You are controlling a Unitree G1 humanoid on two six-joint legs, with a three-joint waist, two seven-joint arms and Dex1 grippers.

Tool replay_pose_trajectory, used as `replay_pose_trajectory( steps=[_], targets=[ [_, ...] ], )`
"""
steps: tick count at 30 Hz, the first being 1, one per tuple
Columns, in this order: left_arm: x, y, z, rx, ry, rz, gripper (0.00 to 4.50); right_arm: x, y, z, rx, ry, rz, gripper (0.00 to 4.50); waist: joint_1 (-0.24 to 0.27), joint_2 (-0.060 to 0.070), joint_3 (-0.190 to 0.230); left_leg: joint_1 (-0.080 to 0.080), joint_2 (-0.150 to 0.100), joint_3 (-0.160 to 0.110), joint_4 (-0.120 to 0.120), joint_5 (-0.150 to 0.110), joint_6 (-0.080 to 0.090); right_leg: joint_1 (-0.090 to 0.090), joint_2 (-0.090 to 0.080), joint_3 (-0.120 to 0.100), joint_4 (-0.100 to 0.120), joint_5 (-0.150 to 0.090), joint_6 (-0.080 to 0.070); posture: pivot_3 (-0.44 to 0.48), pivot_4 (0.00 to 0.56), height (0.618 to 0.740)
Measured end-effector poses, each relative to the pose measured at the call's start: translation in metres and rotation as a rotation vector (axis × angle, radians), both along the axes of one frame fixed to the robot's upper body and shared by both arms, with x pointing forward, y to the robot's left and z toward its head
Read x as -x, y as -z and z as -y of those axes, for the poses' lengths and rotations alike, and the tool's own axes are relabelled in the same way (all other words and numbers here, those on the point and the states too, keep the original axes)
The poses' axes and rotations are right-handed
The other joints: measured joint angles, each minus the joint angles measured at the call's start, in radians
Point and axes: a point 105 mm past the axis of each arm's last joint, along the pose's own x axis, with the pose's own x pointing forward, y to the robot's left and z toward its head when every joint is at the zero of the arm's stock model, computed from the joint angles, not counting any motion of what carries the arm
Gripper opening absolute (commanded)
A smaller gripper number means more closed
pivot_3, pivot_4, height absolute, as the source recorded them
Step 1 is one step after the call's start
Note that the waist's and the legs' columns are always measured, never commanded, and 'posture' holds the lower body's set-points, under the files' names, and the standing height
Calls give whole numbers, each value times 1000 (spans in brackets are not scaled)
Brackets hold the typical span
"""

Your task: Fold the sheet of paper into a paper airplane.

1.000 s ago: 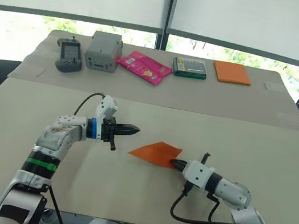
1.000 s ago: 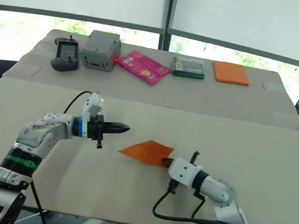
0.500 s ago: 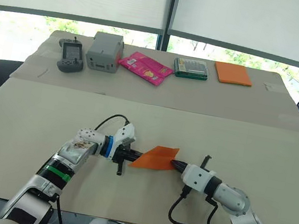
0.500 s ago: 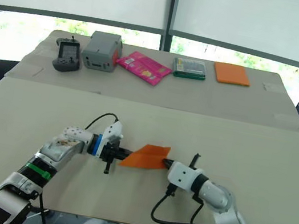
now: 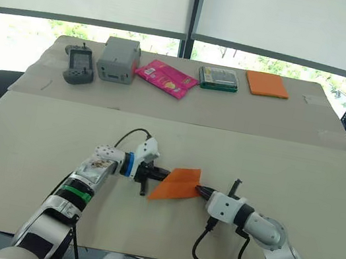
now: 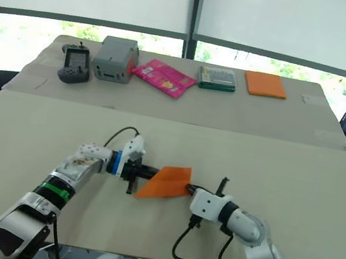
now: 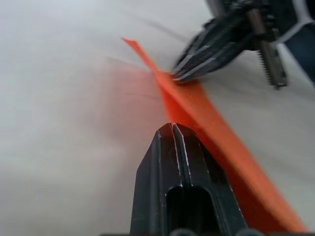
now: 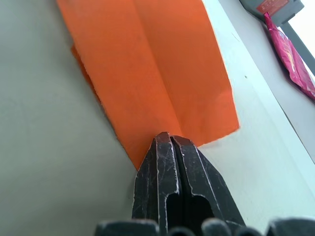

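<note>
From the head, the paper sits mid-worktop between both pincers. The right wrist view adds its centre crease and the right pincer clenched on a corner. The left pincer, closed, touches the opposite edge.

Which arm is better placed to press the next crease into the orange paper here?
Probably the left. The right gripper is shut on the sheet of paper at its blunt end, anchoring it. The left gripper, shut, sits at the opposite edge and is free to push along the fold.
</note>
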Motion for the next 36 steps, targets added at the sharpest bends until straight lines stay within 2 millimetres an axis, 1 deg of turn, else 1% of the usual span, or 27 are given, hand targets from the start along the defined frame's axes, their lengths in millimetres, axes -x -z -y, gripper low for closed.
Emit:
replay_pose_trajectory(
  steps=[1,2,4,5,6,7,9,11,13,17,19,21,23,24,26,28,32,36],
  targets=[
    [-4,-11,-8,22,-37,34,0,0,0,0,4,-3,0,28,0,0,0,-1,0,0,0,0,0,-1,0,0,0,0,0,0,150,740],
    [-5,-28,-15,53,-57,77,0,0,-1,-1,9,-6,-1,28,-1,0,0,-1,0,0,0,0,0,-1,0,0,0,0,0,0,150,740],
    [3,-54,-21,87,-43,142,0,-1,0,-2,19,-10,-12,28,-3,-1,-1,0,1,0,0,0,0,0,0,0,0,0,0,0,150,740],
    [10,-60,-22,94,-21,149,0,-2,0,-3,24,-12,-18,28,-5,-1,-2,2,1,0,0,0,0,1,0,0,0,0,0,0,150,740],
    [19,-60,-21,93,4,136,0,-2,0,-3,30,-13,-23,28,-7,0,-2,4,1,0,-1,0,0,3,0,0,0,0,0,0,150,740],
    [27,-55,-22,81,27,111,0,-2,0,-5,33,-15,-29,28,-9,-1,-2,6,1,0,-2,0,0,6,0,0,-1,0,0,0,150,740],
    [49,-39,-22,30,83,31,0,-3,1,-7,43,-20,-46,28,-17,-1,-2,14,1,0,-6,0,0,14,0,0,-5,-1,0,0,150,740],
    [68,-23,-19,-12,139,-38,0,-3,0,-8,58,-27,-60,28,-18,-1,-2,15,2,0,-6,-1,1,16,0,0,-6,-2,0,0,150,740],
    [77,-17,-13,-17,166,-55,0,-3,0,-8,66,-26,-69,28,-17,-1,-2,15,2,-1,-5,-1,1,16,0,0,-6,-2,0,0,150,740],
    [76,-9,6,7,140,-56,0,-4,-4,-10,74,-22,-101,28,-15,-2,-3,15,1,-1,-5,-1,1,16,0,0,-6,-2,0,0,150,740],
    [75,-2,9,-20,123,-60,0,-2,-6,-12,78,-34,-113,28,-15,-2,-3,15,1,-1,-5,-1,1,15,0,0,-6,-2,0,0,150,740],
    [77,10,5,-87,111,-53,0,1,-8,-12,87,-42,-124,28,-19,-2,-3,15,1,0,-6,-1,1,15,0,0,-6,-2,0,0,150,740],
    [81,24,-4,-162,100,-49,0,5,-9,-11,94,-49,-146,28,-19,-2,-3,15,1,0,-6,-1,1,15,0,0,-6,-2,0,0,150,740],
    [82,26,-6,-173,93,-42,0,6,-9,-9,94,-46,-156,28,-17,-2,-3,14,2,-1,-6,-1,1,15,-1,0,-7,-2,0,0,150,740],
    [82,27,-7,-173,73,-29,0,9,-11,-7,102,-45,-175,28,-10,-2,-3,14,2,-1,-6,-1,1,16,-2,0,-7,-2,0,0,150,740],
    [80,28,-7,-160,39,-24,0,17,-10,-5,103,-55,-218,28,-1,-2,-3,14,1,0,-5,-1,1,16,-2,0,-8,-2,0,0,150,740],
    [75,27,-7,-143,-11,-14,0,21,-12,-7,90,-72,-253,28,5,-2,-3,14,1,0,-5,-1,1,16,-2,0,-8,-2,0,0,150,740],
    [75,27,-6,-147,-24,-4,0,13,-29,-17,44,-110,-224,28,4,-2,-3,14,1,0,-5,-1,1,16,-2,0,-8,-2,0,0,150,740]
  ],
)
